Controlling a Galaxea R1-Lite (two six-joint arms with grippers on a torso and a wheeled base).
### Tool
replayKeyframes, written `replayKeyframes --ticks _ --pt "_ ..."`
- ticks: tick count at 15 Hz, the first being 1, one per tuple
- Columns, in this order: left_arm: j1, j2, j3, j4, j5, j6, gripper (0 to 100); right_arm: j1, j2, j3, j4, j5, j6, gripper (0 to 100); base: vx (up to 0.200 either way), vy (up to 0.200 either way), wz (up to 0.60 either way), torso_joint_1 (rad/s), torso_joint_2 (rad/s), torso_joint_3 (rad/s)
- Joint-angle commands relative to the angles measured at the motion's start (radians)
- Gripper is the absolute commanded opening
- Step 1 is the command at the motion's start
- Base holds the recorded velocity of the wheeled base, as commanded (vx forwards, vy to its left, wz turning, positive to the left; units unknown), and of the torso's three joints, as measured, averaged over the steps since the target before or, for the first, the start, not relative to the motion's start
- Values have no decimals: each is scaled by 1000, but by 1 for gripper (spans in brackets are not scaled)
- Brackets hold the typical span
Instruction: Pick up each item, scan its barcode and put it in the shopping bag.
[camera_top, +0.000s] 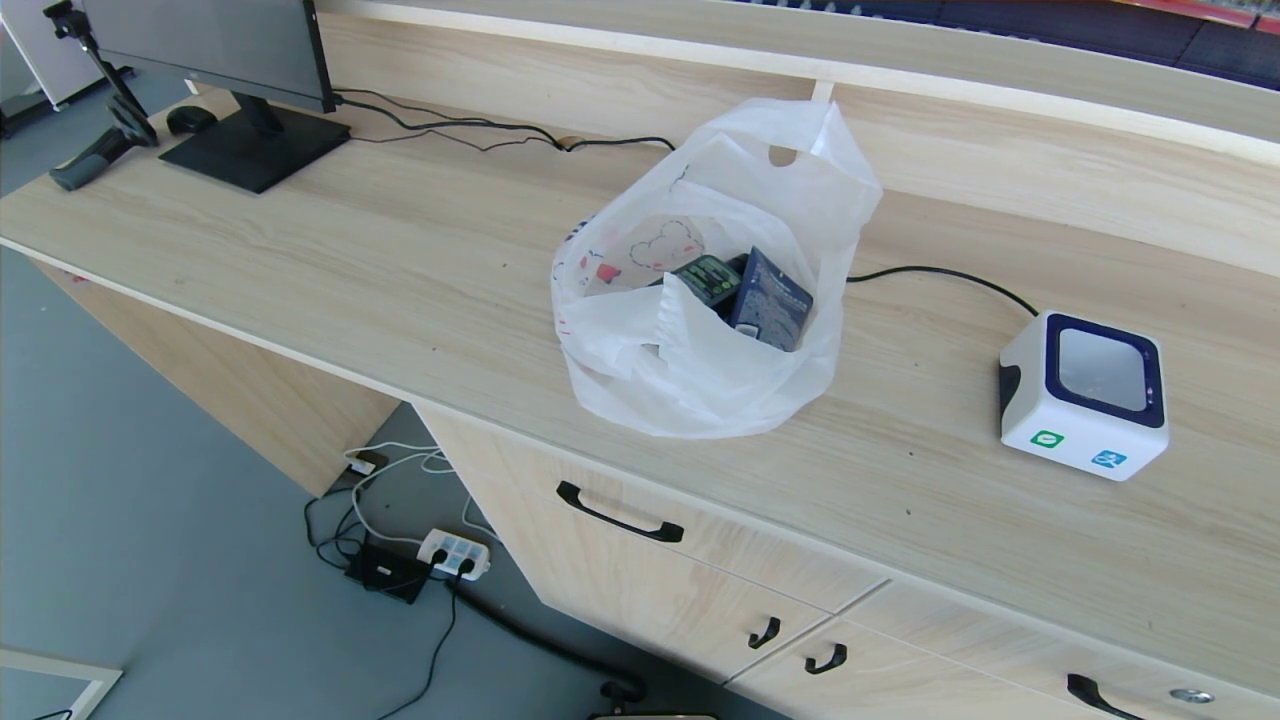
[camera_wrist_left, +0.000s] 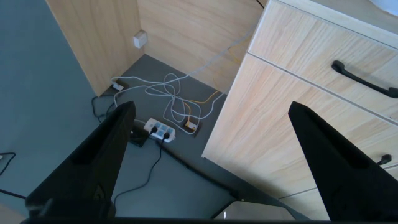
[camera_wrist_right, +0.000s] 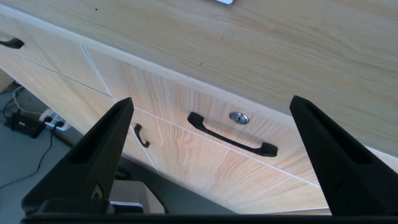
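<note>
Counter (camera_top: 400, 270) of pale wood runs across my head view, its near edge slanting from 9 o'clock down toward 5 o'clock. A monitor (camera_top: 215, 40) stands on a black base at the far corner, at 10 o'clock from the shopping bag (camera_top: 700, 380). That white bag stands near the counter's middle with its mouth open.

Both my grippers hang lower than it, off the near edge and well apart from it. My left gripper (camera_wrist_left: 211, 109), at about 7 o'clock from the bag, is spread wide with nothing between its fingers. It faces the drawer fronts (camera_wrist_left: 311, 81) and the floor. My right gripper (camera_wrist_right: 211, 101), at about 5 o'clock, is likewise wide apart and holds nothing. It is before a drawer with a black handle (camera_wrist_right: 233, 135), just beneath the counter's edge.

A broad stretch of wood separates the bag from the white scanner (camera_top: 1085, 400) at its 3 to 4 o'clock.

Inside the bag a dark blue box (camera_top: 772, 300) leans upright. It touches a smaller dark item (camera_top: 706, 278) with a green label at its 9 o'clock.

A power strip (camera_wrist_left: 160, 129) lies among cables on the floor.
</note>
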Motion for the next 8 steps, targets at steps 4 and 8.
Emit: replayKeyframes --ticks 4,8 --pt "0 0 0 0 0 0 100 0 1 0 -1 0 -2 100 0 0 0 0 0 0" --pt "0 0 0 0 0 0 100 0 1 -1 -1 0 -1 100 0 0 0 0 0 0"
